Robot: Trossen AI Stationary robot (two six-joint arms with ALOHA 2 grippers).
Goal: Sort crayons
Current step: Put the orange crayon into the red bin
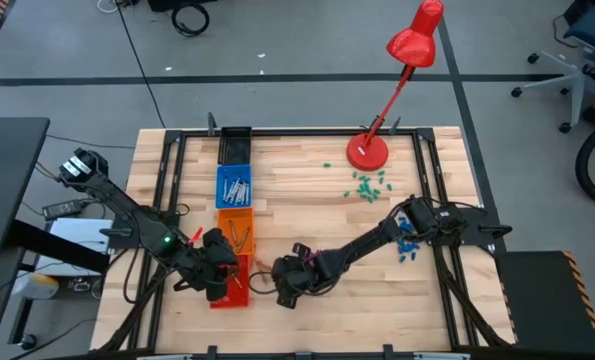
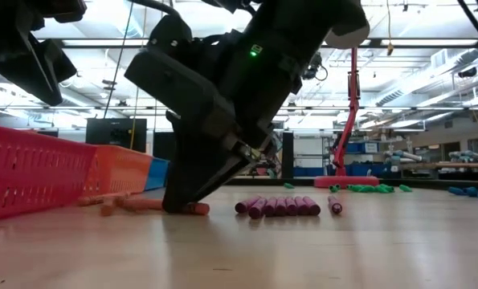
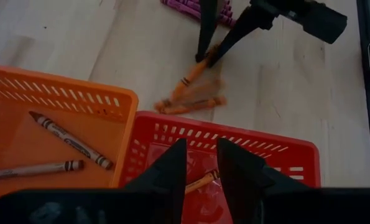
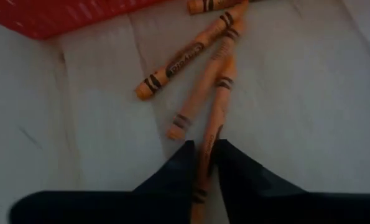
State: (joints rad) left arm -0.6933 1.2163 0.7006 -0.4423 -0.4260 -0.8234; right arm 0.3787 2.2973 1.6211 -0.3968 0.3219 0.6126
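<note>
In the high view the right gripper (image 1: 282, 283) covers only part of the orange crayons (image 4: 217, 102) on the worktop (image 1: 317, 210), and the left gripper (image 1: 222, 270) hides much of the red basket (image 1: 233, 290). In the right wrist view the dark fingers (image 4: 234, 168) cover the lower part of one orange crayon, apparently pinched between them. In the low view the dark arm blocks only a small part of the loose orange crayons. The green bits (image 1: 367, 185) and blue bits (image 1: 407, 245) are too small to identify.
</note>
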